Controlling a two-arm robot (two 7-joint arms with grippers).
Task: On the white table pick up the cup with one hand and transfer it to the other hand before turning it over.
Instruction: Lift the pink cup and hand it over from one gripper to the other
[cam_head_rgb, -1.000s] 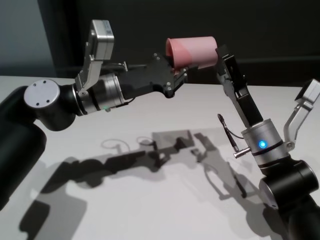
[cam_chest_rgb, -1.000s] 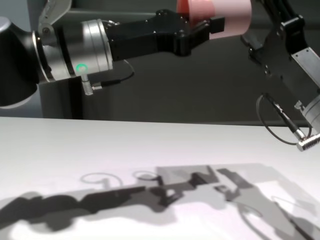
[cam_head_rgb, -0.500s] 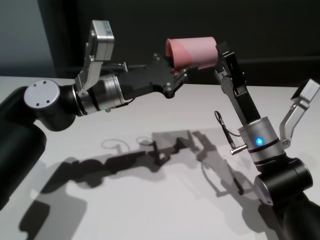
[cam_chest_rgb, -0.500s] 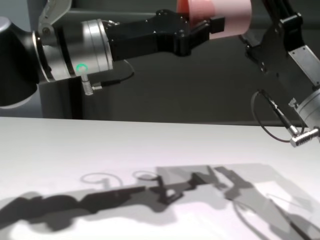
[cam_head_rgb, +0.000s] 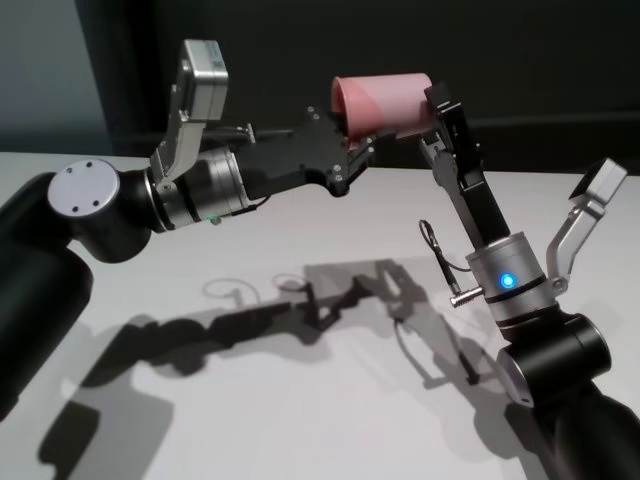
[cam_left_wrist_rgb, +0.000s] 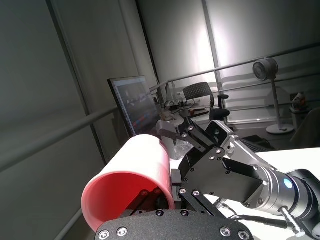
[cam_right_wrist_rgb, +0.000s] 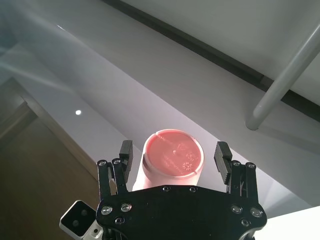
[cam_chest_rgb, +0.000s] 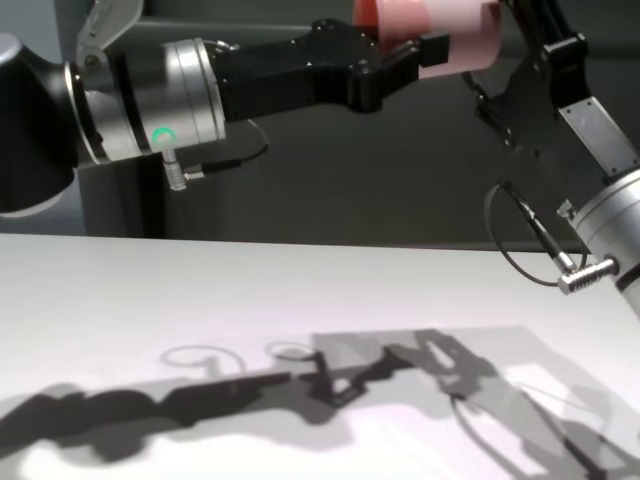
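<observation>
You see two black arms with silver wrist collars, the left arm (cam_head_rgb: 110, 205) lit green, the right arm (cam_head_rgb: 545, 340) blue, screws dotting both.

Your left arm reaches in from the left, forearm near level and raised high — its left gripper (cam_head_rgb: 350, 150) is clamped tight on the rim end of the cup (cam_head_rgb: 385, 103), one finger inside the mouth, one outside. Your right arm rises from the lower right, forearm angled up and inward. The right gripper (cam_right_wrist_rgb: 174, 156) sits at the cup's base end, fingers (cam_right_wrist_rgb: 223, 155) spread wide on either side of the base — not touching it in the right wrist view.
</observation>
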